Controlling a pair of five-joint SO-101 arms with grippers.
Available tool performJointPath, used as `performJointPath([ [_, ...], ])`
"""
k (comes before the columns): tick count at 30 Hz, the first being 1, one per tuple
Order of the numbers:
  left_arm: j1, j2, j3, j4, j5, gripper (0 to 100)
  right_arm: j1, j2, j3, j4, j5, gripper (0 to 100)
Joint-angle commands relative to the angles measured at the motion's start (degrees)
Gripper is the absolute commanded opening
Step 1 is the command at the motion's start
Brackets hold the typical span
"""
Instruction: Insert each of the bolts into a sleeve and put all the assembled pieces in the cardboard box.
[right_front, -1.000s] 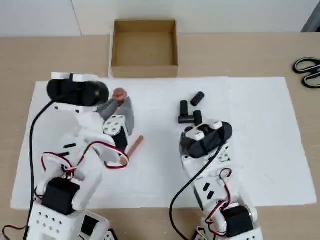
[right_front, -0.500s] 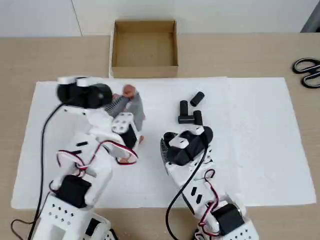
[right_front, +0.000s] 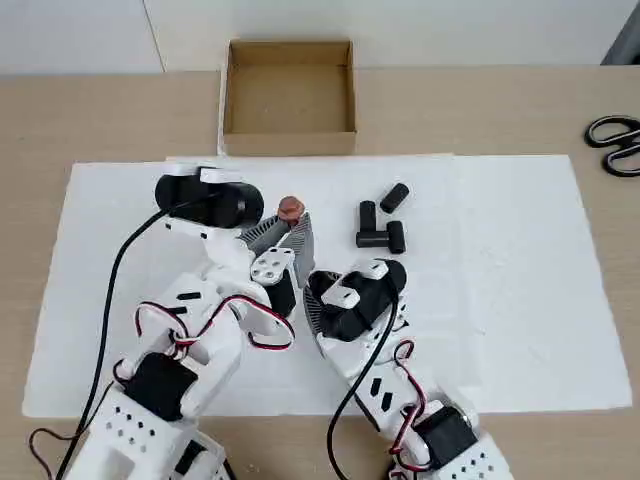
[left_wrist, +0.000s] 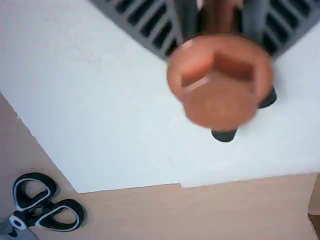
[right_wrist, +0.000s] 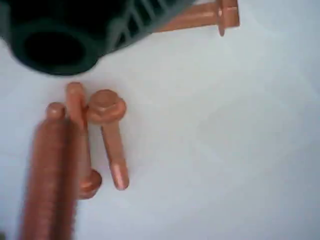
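The left gripper (right_front: 288, 228) clamps a copper bolt (right_front: 291, 208) at centre frame, head up. Just below it, the right gripper (right_front: 318, 298) grips a black sleeve (right_wrist: 55, 47). Four sleeves (right_front: 372, 238) lie right of centre. The cardboard box (right_front: 290, 142), at top, holds no assemblies, so the task appears to be at an early stage. No legible markings.

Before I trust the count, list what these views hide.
High view: loose bolts lie hidden beneath the arms.
Left wrist view: held bolt, its blurred head covers the shank.
Right wrist view: sleeve blurred, cut by the edge; its length unreadable.
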Motion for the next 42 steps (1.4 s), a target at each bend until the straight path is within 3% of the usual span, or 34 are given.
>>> performJointPath([
  [1, 0.62, -0.7, 0.48, -0.09, 2.29, 1, -0.22, -0.66, -0.53, -1.45, -0.44, 0.5],
  [27, 2.29, -0.7, 5.14, -3.52, 4.57, 1, -0.22, -0.66, -0.53, -1.45, -0.44, 0.5],
  [42, 2.99, -0.79, 5.14, 0.79, 4.31, 1, -0.04, -0.66, -0.53, -1.45, -0.44, 0.5],
])
